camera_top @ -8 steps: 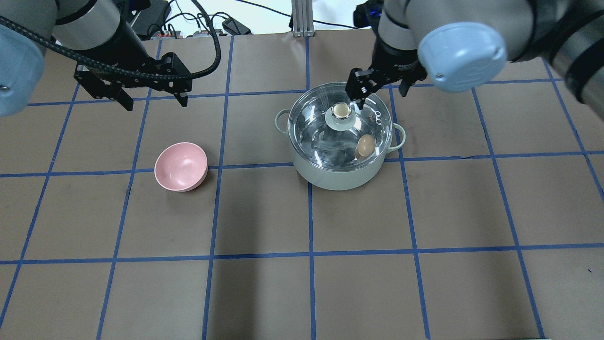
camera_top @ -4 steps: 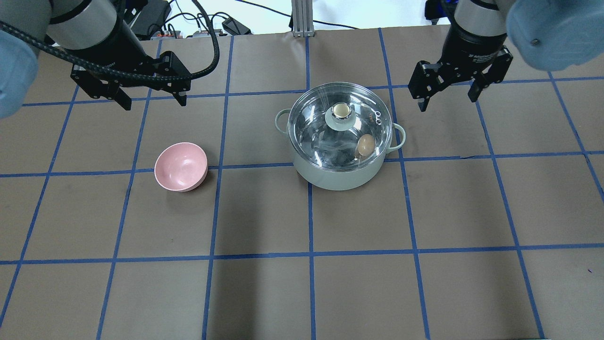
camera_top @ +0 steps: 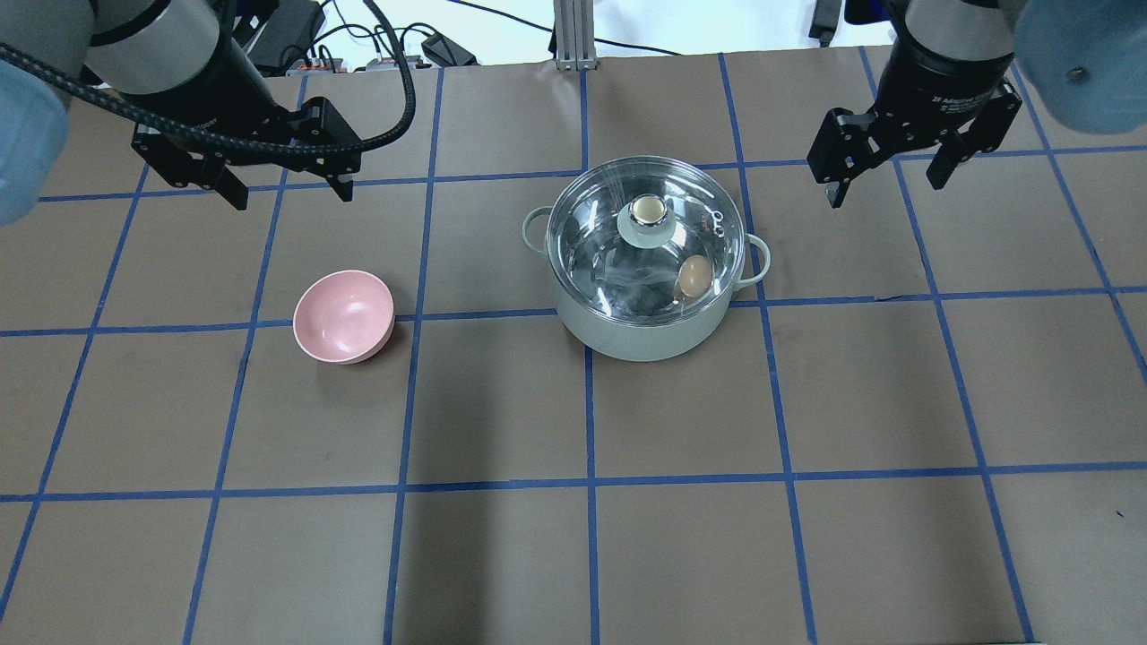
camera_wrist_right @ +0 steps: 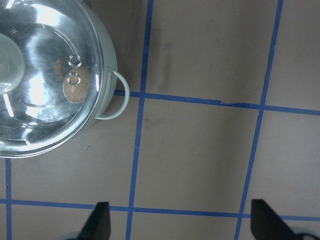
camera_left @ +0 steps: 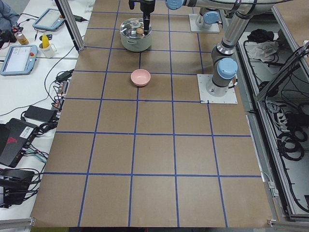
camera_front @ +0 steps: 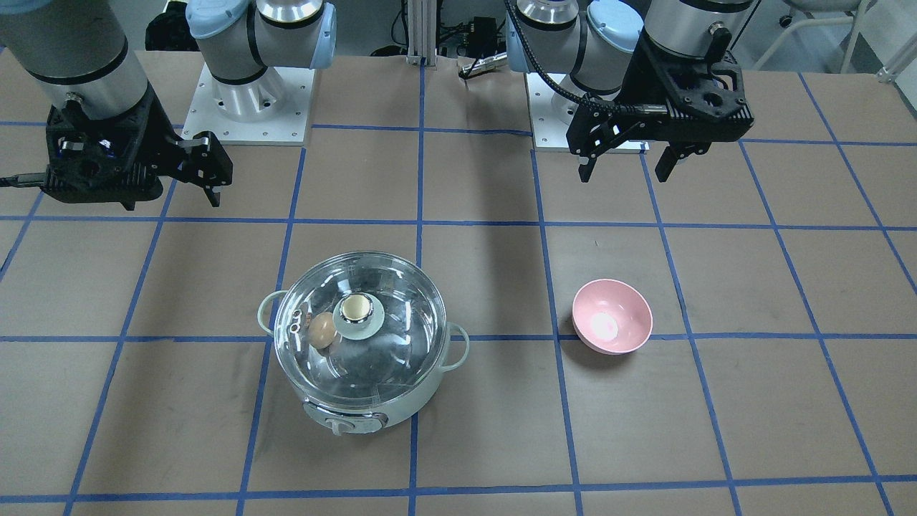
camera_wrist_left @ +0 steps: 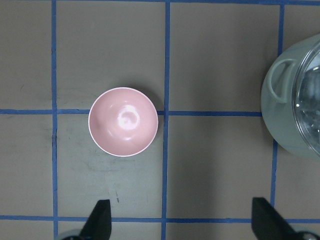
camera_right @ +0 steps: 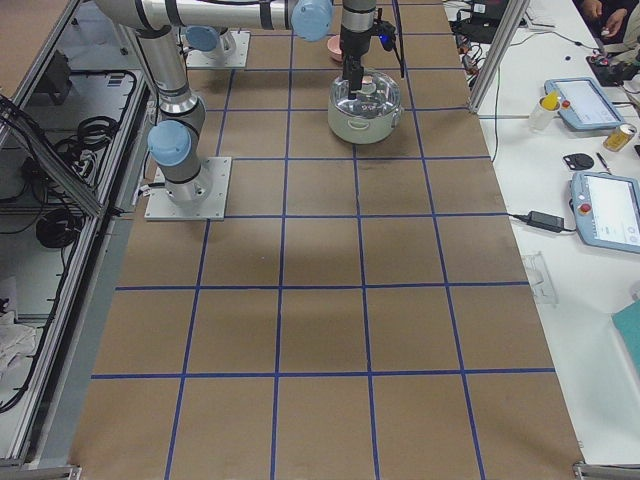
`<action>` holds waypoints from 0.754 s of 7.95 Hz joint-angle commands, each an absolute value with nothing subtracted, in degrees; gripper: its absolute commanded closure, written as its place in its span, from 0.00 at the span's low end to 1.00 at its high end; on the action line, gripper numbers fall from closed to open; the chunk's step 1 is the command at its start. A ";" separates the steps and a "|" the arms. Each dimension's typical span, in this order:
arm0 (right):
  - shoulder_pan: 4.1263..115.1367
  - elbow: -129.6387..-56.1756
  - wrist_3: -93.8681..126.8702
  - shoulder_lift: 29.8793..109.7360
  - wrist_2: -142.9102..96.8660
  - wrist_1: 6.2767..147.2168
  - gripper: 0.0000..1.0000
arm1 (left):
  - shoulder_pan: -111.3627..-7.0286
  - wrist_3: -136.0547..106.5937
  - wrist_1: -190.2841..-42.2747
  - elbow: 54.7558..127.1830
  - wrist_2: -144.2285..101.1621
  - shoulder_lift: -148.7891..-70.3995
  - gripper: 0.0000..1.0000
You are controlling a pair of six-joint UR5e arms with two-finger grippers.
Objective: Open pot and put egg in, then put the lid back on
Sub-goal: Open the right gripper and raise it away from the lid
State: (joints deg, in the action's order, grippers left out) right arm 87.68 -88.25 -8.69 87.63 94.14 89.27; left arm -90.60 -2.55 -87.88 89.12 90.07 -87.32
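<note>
The pot [camera_top: 641,339] stands on the table right of centre, its body pale mint-white. The clear glass lid [camera_top: 600,260] sits on it, with its cream-topped knob [camera_top: 646,211] at the centre. The tan egg [camera_top: 694,276] lies inside the pot under the lid, and it also shows in the right wrist view [camera_wrist_right: 77,86]. My right gripper [camera_top: 887,184] is open and empty. It hangs above the table, to the right of the pot and behind it. My left gripper [camera_top: 288,190] is open and empty, high behind the pink bowl.
An empty pink bowl [camera_top: 344,315] sits to the left of the pot, above my left gripper's fingers in the left wrist view [camera_wrist_left: 123,121]. Cables [camera_top: 376,45] and a metal post [camera_top: 571,36] lie along the table's far edge.
My right gripper has moved from just over the lid's knob away to the right and stays open. The lid stays on the pot. My left arm has barely moved.
</note>
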 commanded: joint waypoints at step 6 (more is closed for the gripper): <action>87.63 -88.50 -9.14 89.56 90.53 91.31 0.00 | -90.53 -2.55 -87.98 89.12 90.09 -86.92 0.00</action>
